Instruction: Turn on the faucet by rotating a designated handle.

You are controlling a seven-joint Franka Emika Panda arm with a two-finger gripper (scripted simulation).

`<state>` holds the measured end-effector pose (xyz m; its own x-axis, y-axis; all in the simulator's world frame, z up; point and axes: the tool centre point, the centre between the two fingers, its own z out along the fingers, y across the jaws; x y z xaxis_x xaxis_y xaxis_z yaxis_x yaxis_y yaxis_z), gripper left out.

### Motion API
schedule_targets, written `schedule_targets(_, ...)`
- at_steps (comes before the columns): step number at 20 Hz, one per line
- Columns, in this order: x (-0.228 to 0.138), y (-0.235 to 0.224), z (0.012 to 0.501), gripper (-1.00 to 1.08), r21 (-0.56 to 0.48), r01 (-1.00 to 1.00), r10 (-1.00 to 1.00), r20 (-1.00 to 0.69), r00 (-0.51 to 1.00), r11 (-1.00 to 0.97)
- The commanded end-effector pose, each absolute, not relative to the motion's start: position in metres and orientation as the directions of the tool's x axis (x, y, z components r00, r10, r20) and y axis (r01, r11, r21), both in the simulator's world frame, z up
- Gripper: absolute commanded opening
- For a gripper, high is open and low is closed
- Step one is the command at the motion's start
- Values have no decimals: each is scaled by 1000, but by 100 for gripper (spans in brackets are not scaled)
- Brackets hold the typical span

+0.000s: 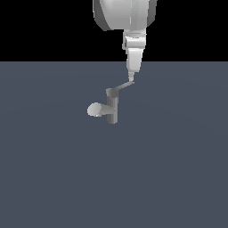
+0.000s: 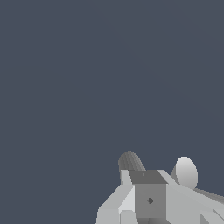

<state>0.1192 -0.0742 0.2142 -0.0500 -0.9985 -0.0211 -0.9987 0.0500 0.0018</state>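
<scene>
In the exterior view the faucet [image 1: 112,109] stands upright on the flat slate-blue floor [image 1: 49,169], a little above the middle of the picture, its thick spout [image 1: 95,109] with the pale rounded end pointing toward the exterior view's left. From the short round cap on top of the body the handle [image 1: 123,87], a thin grey lever, slants up and away toward the exterior view's right. The white arm [image 1: 124,13] comes straight down from the top edge, and the gripper [image 1: 131,78] tapers to a point that meets the far tip of the handle, touching it or very nearly so. From this side the fingers overlap into one narrow wedge, so I cannot tell whether they are closed or slightly parted. In the wrist view the gripper [image 2: 148,199] fills the lower edge as pale angular blocks with a darker grey square face between them; the ribbed dark cylinder of the faucet [image 2: 130,162] rises just behind it, and the pale oval end of the spout [image 2: 186,172] shows beside it. The gap between the fingers is probably hidden here as well.
</scene>
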Motion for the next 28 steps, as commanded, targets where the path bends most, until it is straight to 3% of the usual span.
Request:
schedule_targets(1, 125, -76, 202, -100, 1, -996, -996, -13, -89, 89)
schedule_targets(14, 132, -79, 182, -100, 1, -990, -990, 0, -143, 143)
schedule_targets(28, 98, -77, 182, -100, 0, -990, -990, 0, -143, 143)
